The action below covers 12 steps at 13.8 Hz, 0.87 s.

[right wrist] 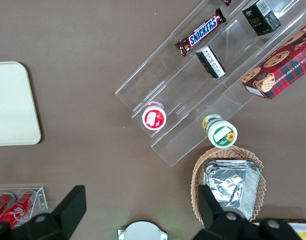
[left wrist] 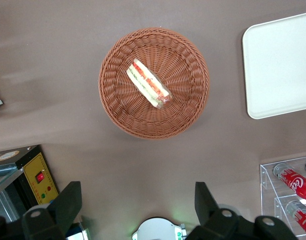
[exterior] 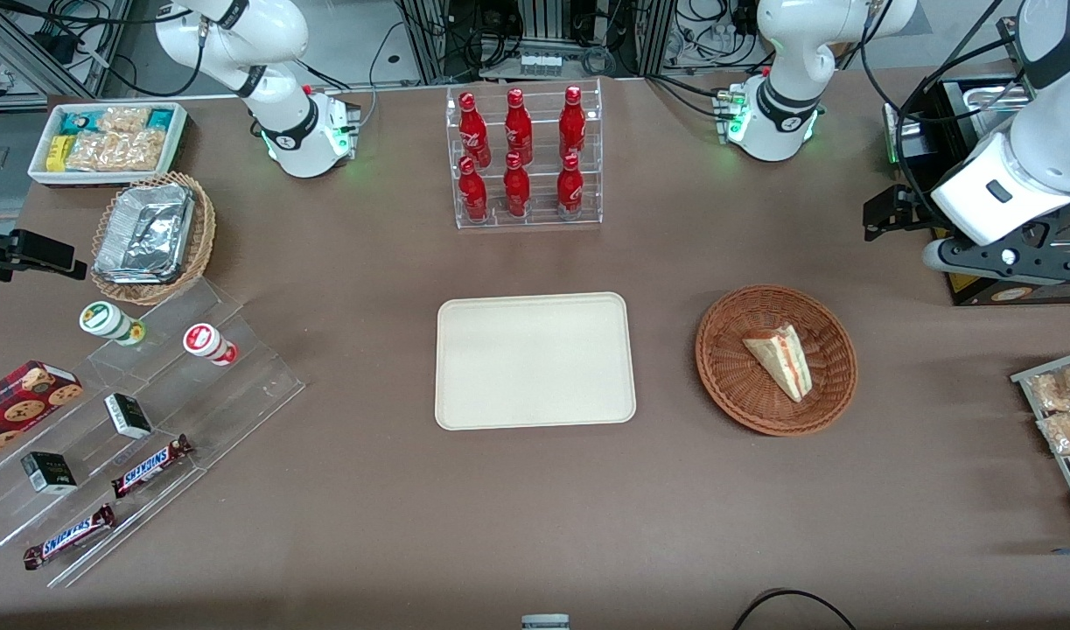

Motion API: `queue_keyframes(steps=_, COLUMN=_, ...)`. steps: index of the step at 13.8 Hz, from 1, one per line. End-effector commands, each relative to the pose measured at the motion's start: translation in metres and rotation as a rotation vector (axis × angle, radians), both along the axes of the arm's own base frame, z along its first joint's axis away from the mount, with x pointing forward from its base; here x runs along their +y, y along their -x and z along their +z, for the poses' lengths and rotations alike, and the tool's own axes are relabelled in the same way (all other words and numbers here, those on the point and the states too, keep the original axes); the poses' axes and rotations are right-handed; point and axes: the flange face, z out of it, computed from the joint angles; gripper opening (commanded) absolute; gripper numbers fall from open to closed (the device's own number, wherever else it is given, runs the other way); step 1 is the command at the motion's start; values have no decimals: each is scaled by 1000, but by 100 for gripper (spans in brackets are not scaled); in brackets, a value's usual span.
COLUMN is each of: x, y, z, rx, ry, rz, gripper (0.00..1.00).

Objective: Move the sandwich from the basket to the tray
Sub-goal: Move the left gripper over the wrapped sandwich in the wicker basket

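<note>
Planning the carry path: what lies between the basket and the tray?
Only bare table between basket and tray, front view. The end effector hovers apart.

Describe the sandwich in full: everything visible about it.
The sandwich is a small triangular wedge of pale bread with red and green filling layers showing along its cut edge. It looks whole and lies on its side in the round reddish-brown wicker basket, near the middle, touching only the weave. The basket sits on the brown table beside the cream tray, toward the working arm's end. The gripper hovers open high above the table, away from the sandwich, holding nothing.
</note>
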Motion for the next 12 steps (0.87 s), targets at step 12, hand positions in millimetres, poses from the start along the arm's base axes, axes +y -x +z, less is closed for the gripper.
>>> queue_keyframes(steps=12, x=4, y=-4, z=-137, rx=-44, ry=-1, rz=13, gripper=100)
